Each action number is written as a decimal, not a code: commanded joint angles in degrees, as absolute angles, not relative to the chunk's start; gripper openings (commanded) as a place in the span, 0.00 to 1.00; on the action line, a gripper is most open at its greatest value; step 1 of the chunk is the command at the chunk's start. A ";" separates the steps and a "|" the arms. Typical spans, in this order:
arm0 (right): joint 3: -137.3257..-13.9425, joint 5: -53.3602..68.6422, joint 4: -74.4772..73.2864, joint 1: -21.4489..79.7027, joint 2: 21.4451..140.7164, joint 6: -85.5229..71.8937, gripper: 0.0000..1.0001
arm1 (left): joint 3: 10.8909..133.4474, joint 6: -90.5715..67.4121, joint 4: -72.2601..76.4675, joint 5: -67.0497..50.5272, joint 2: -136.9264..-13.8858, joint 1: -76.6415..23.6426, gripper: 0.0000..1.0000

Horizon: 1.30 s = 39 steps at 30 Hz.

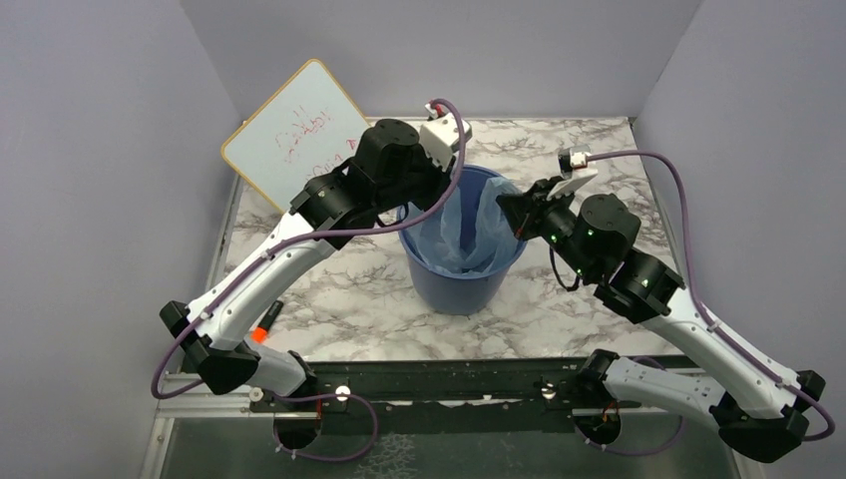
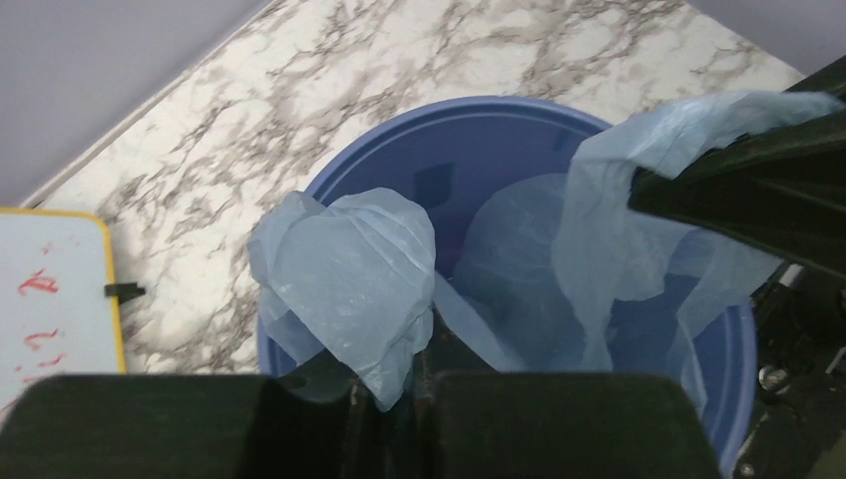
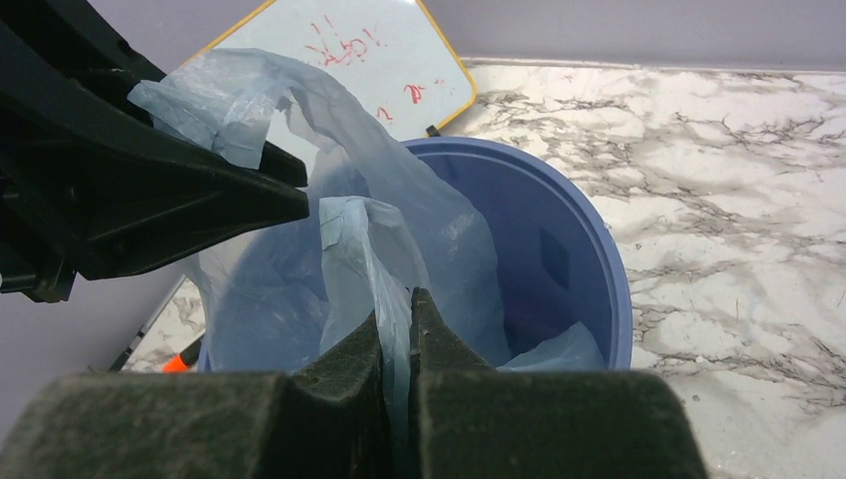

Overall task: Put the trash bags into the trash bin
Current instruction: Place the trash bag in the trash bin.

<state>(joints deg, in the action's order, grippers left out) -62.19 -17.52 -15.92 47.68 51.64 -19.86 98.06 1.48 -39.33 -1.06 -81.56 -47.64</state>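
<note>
**A:** Where do we have the thin, translucent light-blue plastic bag (image 1: 465,232)?

**B:** We see most of it hanging inside the round blue plastic bucket (image 1: 454,291). Two parts of its upper edge are lifted above the bucket's rim, one on the left side and one on the right. The crinkled film sags between them across the bucket's mouth.

**A:** What does our left gripper (image 2: 394,371) have?

**B:** It sits at the bucket's left rim. Its jaws are drawn almost together, and a bunched fold of the bag is pinched between them. We see the fold bulging out just past the fingertips.

**A:** And our right gripper (image 3: 397,321)?

**B:** It is over the bucket's right rim, clamped tight on a thin pleat of the same bag. The pleat rises straight up out of the jaws.

**A:** What else do we see around the bucket?

**B:** The bucket stands upright on the white marble-patterned table (image 1: 349,299). Behind it and to its left, a white board with red writing (image 1: 291,135) leans against the wall. A small black marker with an orange end (image 1: 265,327) lies on the table, nearer our bases and to the bucket's left.
</note>
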 commanded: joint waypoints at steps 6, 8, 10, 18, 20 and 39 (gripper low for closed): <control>-61.93 -42.50 -22.85 45.65 54.76 -21.95 0.09 | 83.37 -2.40 -30.33 8.26 -68.92 -38.87 0.00; -61.86 -43.86 -23.06 42.91 54.06 -23.61 0.09 | 79.52 -3.59 -28.44 6.55 -66.17 -35.46 0.00; -61.45 -43.40 -20.62 39.81 52.65 -22.24 0.09 | 76.78 -4.22 -27.03 5.65 -64.12 -33.67 0.00; -67.47 -39.52 -25.53 29.70 58.13 -18.37 0.10 | 71.56 -7.20 -27.12 1.31 -61.94 -28.23 0.00; -65.27 -39.12 -27.13 28.03 57.89 -20.93 0.11 | 69.80 -7.96 -27.46 1.05 -60.97 -27.60 0.00; -67.48 -9.98 -37.13 27.27 44.50 -7.51 0.53 | 65.03 -10.35 -29.61 -13.83 -52.63 -27.24 0.23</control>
<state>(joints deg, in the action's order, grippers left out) -67.94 -18.61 -35.11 27.64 49.08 -13.39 65.23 -10.44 -29.67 -8.62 -54.48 -27.49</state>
